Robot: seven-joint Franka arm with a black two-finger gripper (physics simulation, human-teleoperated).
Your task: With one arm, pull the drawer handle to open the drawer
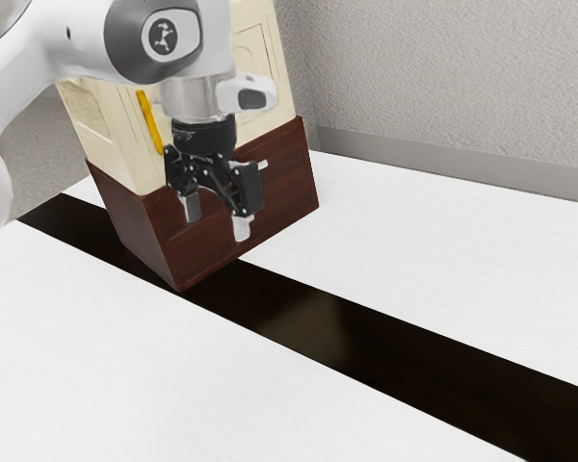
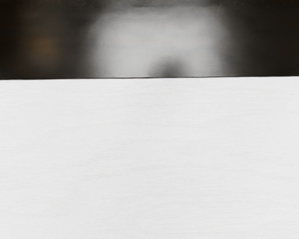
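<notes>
Here, the claw (image 1: 217, 218) hangs spread wide before the dark brown drawer front (image 1: 287, 192), above the white surface (image 1: 433, 241); the pale bar (image 1: 261, 165) near it is perhaps the drawer's handle.

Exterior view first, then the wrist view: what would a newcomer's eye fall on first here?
The white arm comes first, sweeping in from the exterior view's upper left, its open black claw hanging before the dark red-brown base of a cream-topped cabinet. Next is the glossy dark strip slanting across the white table. In the wrist view, that strip's straight edge against the white stands out, with a pale blurred patch on the dark.
</notes>
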